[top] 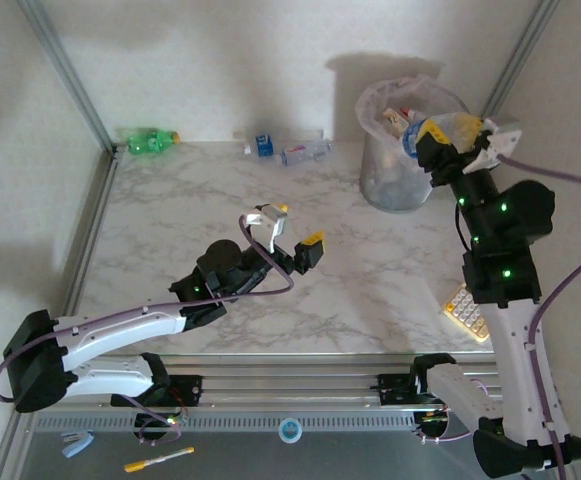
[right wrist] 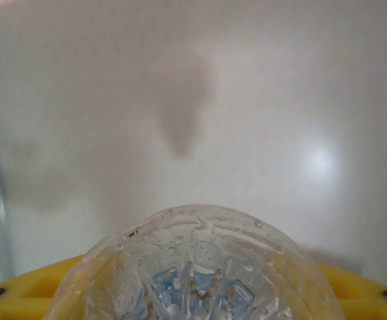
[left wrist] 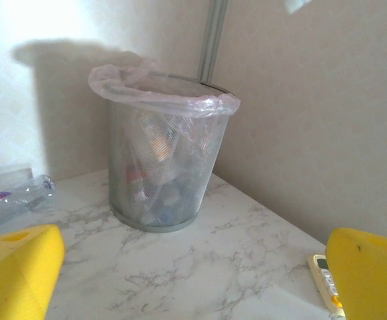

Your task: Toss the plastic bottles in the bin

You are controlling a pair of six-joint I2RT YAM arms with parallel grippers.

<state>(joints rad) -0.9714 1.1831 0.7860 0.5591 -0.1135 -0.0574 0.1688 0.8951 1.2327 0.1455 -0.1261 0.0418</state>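
The right gripper (top: pixel 426 141) is clamped on a clear plastic bottle with a blue label (top: pixel 417 133). In the right wrist view the bottle's ribbed, droplet-speckled base (right wrist: pixel 200 273) sits between the yellow fingers (right wrist: pixel 20 287). The gripper holds this bottle above the open mouth of the grey cylindrical mesh bin (top: pixel 390 185), which is lined with a translucent whitish bag. More bottles lie inside the bin, below the gripper. Back along the right arm, near its lower links, a beige calculator with buttons (top: pixel 467 310) lies flat on the white marbled table top (top: pixel 190 230).

The left gripper (top: pixel 292 232) hangs over the middle of the table with its jaws spread wide and nothing between them. In the left wrist view its yellow fingers (left wrist: pixel 16 267) frame the bin (left wrist: pixel 166 167), which stands ahead of them against the wall. The calculator (left wrist: pixel 325 280) lies just by the right-hand finger. Beyond the left-hand finger lies a clear bottle on its side (left wrist: pixel 16 197) (top: pixel 305 152). Farther to the left gripper's left, along the back wall, lie a small bottle with a blue label (top: pixel 261 145) and a green plastic bottle (top: pixel 150 140), well apart from the bin.
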